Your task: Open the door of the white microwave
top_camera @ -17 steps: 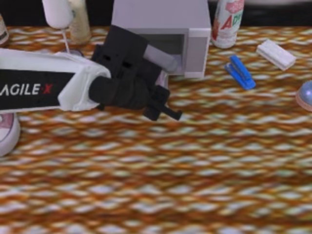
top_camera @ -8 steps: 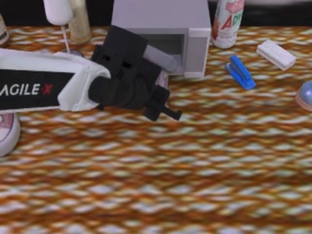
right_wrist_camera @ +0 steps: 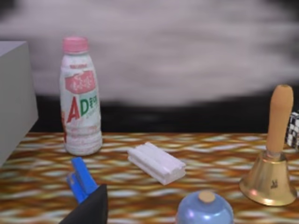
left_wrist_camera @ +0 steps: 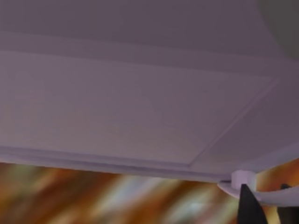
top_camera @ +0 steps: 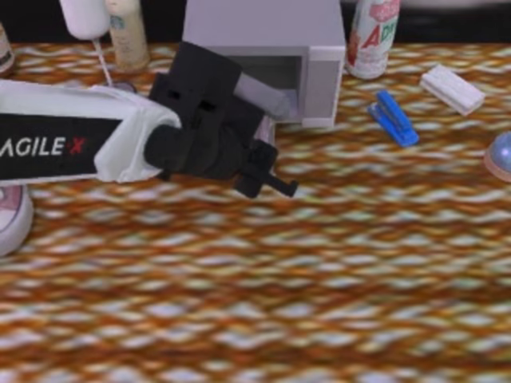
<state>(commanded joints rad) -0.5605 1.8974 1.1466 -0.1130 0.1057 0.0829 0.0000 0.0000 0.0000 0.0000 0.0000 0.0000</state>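
Gripping the slim bar handle [left_wrist_camera: 243, 178], my left gripper [top_camera: 270, 136] holds the flat grey-windowed door [left_wrist_camera: 131, 107] ajar beside the boxy white microwave [top_camera: 263, 32].

Simulated tabletop scene: woven orange-patterned table [top_camera: 319, 263], blurred backdrop, scattered household props.

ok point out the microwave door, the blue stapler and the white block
door [top_camera: 267, 93], top view, its grey upper edge
blue stapler [top_camera: 394, 118], top view, middle of its body
white block [right_wrist_camera: 156, 162], right wrist view, its top face
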